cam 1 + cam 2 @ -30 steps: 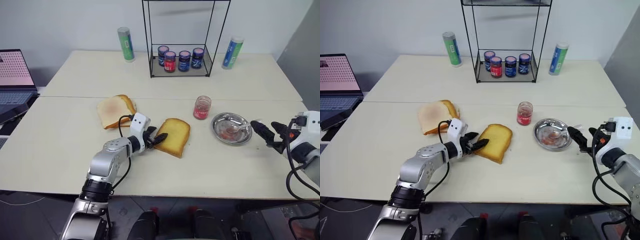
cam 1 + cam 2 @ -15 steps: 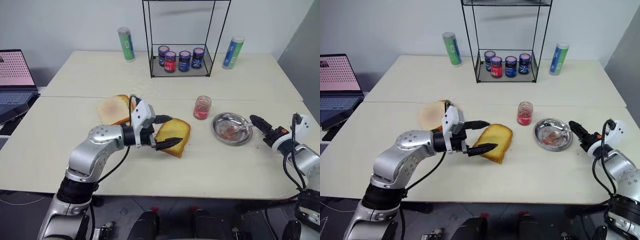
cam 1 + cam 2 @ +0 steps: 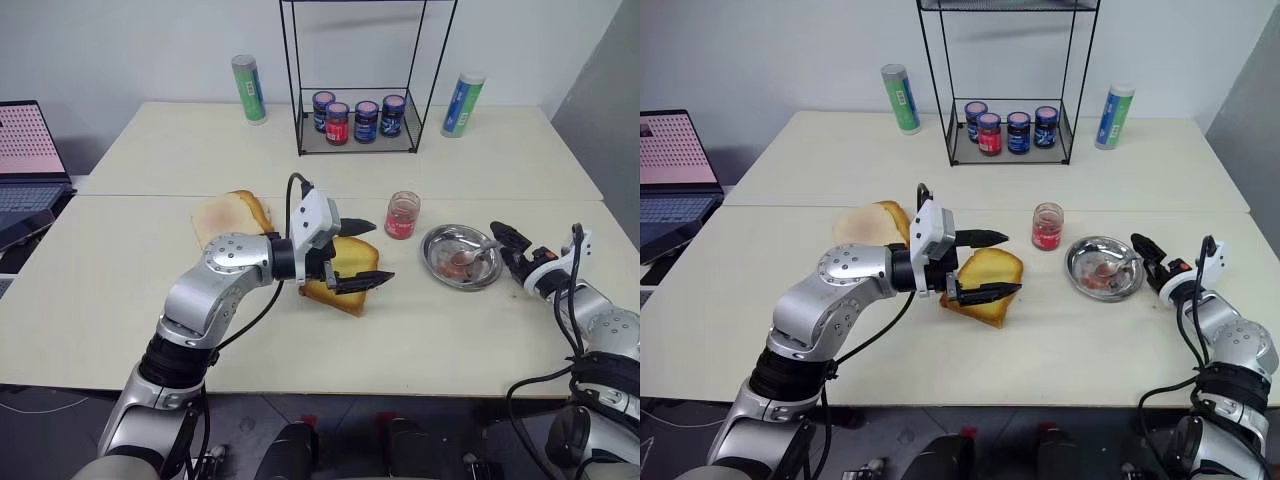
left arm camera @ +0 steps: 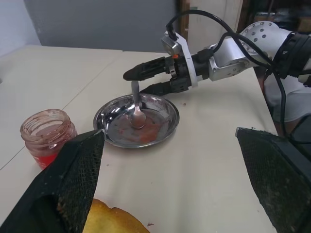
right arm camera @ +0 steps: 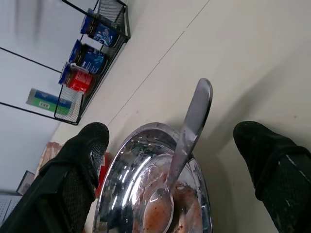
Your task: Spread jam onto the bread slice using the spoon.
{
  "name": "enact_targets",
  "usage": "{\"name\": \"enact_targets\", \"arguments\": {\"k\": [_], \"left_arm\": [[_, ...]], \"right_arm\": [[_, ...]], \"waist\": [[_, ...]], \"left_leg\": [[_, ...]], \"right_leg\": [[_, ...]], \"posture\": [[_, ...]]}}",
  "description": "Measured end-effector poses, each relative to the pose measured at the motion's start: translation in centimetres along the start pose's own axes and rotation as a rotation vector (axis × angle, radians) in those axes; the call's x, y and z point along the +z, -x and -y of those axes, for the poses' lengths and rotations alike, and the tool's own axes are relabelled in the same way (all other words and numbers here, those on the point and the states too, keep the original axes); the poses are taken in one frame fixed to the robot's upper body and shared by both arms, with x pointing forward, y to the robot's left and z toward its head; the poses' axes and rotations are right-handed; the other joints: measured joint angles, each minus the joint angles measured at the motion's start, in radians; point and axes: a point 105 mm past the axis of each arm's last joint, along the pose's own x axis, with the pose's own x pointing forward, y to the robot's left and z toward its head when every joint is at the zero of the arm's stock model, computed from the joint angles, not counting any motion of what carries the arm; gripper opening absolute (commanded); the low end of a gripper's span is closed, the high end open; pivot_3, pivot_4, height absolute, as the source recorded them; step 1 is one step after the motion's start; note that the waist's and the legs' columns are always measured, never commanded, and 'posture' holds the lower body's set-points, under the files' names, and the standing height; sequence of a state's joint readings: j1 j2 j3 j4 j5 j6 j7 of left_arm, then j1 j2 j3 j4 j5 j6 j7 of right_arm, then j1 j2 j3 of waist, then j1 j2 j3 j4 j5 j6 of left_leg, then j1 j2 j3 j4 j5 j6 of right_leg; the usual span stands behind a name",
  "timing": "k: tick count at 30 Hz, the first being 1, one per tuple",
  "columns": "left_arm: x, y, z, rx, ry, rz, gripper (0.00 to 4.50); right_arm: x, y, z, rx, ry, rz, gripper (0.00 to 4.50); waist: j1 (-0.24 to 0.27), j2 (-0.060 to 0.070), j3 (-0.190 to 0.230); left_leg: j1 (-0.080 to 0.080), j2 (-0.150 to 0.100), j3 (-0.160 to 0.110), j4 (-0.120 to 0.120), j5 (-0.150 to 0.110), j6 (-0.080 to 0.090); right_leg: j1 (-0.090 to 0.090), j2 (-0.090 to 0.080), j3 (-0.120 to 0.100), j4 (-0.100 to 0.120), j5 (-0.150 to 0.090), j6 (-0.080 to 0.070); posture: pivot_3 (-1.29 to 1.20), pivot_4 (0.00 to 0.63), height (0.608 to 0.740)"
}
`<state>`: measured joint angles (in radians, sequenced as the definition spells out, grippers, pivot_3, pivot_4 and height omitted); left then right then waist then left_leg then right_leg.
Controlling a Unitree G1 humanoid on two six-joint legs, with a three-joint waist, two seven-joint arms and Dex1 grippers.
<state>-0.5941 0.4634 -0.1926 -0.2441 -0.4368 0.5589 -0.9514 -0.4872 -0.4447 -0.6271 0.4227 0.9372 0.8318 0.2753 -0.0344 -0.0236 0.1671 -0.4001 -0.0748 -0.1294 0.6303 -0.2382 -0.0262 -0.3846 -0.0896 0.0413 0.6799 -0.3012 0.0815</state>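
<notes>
The thick golden bread slice (image 3: 352, 262) lies flat mid-table. My left gripper (image 3: 365, 253) hovers well above it, pointing right, open with nothing between its fingers (image 4: 73, 184). The small glass jar of red jam (image 3: 403, 214) stands lidless to the slice's right. Further right, the spoon (image 3: 475, 255) rests in a round metal dish (image 3: 440, 270), bowl down in a pink smear, handle sticking out over the rim. My right gripper (image 3: 508, 248) is open at that rim. The spoon (image 5: 187, 136) handle lies between its fingers (image 5: 77, 165), which stand apart from it.
Paler toast slices (image 3: 228, 215) lie left of the bread slice. A black wire rack (image 3: 300, 100) with several dark-lidded jars stands at the back, a green tube (image 3: 247, 88) on its left and another tube (image 3: 462, 103) on its right. A laptop (image 3: 25, 150) sits at far left.
My left gripper rose from the bread slice's left edge, swung right above it and opened wider. My right gripper rolled and moved in to the dish, around the spoon handle.
</notes>
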Motion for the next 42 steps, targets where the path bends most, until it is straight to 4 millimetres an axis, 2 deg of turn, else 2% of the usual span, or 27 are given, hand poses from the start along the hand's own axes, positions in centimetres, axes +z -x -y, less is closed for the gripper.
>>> {"name": "enact_targets", "arguments": {"k": [6,9,19,22,24,27,37,40,42], "left_arm": [[0.1,-0.1,-0.1,0.002,-0.007,0.001,4.49],[0.2,-0.2,-0.1,-0.001,-0.008,0.003,4.50],[0.5,-0.4,-0.2,-0.001,-0.016,0.013,4.50],[0.5,-0.4,-0.2,-0.002,-0.016,0.013,4.50],[0.5,-0.4,-0.2,0.000,-0.019,0.011,4.50],[0.5,-0.4,-0.2,0.002,-0.025,0.015,4.50],[0.3,-0.3,-0.1,-0.001,-0.020,0.015,4.50],[-0.1,0.0,-0.4,0.015,-0.001,0.009,4.50],[0.1,0.1,-0.5,0.030,0.012,0.030,4.50]], "right_arm": [[0.3,-1.2,0.0,0.026,-0.023,0.016,4.50],[0.3,-1.6,0.0,0.030,-0.028,0.014,4.06],[0.0,-2.2,0.6,0.022,-0.030,-0.002,1.95],[0.3,-2.2,0.4,0.033,-0.021,-0.001,1.31],[0.6,-2.2,0.2,0.046,-0.013,0.005,0.69],[0.9,-2.2,-0.1,0.051,0.000,0.015,0.11],[1.2,-0.5,-0.8,0.060,0.074,0.010,0.04],[0.8,0.2,-4.0,0.127,0.129,0.005,0.04],[1.1,0.5,-7.0,0.186,0.173,0.031,0.04]], "waist": [[-0.005,0.000,0.000],[-0.008,0.000,0.000],[-0.014,0.000,0.000],[-0.014,0.000,0.000],[-0.014,0.000,0.000],[-0.014,0.000,0.000],[-0.013,0.000,0.000],[-0.019,0.001,0.000],[-0.021,0.002,0.000]], "left_leg": [[0.000,0.000,0.000,0.000,0.000,0.000],[0.000,0.000,0.000,0.000,0.000,0.000],[0.000,0.000,0.000,0.000,0.000,0.000],[0.000,0.000,0.000,0.000,0.000,0.000],[0.000,0.000,0.000,0.000,0.000,0.000],[0.000,0.000,0.000,0.000,0.000,0.000],[0.000,0.000,0.000,0.000,0.000,0.000],[-0.001,0.000,0.000,0.000,0.000,0.000],[-0.001,0.000,0.000,0.000,0.000,0.000]], "right_leg": [[0.000,0.000,0.000,0.000,0.000,0.000],[0.000,0.000,0.000,0.000,0.000,0.000],[0.000,0.000,0.000,0.000,0.000,0.000],[0.000,0.000,0.000,0.000,0.000,0.000],[0.000,0.000,0.000,0.000,0.000,0.000],[0.001,0.000,0.000,0.000,0.000,0.000],[0.000,0.000,0.000,0.000,0.000,0.000],[-0.002,0.000,0.001,0.000,0.000,0.000],[-0.002,0.000,0.001,0.001,0.000,0.000]], "posture": [[0.00,0.150,0.740],[0.00,0.150,0.740],[0.00,0.150,0.740],[0.00,0.150,0.740],[0.00,0.150,0.740],[0.00,0.150,0.740],[0.00,0.150,0.740],[0.00,0.150,0.740],[0.00,0.150,0.740]]}}
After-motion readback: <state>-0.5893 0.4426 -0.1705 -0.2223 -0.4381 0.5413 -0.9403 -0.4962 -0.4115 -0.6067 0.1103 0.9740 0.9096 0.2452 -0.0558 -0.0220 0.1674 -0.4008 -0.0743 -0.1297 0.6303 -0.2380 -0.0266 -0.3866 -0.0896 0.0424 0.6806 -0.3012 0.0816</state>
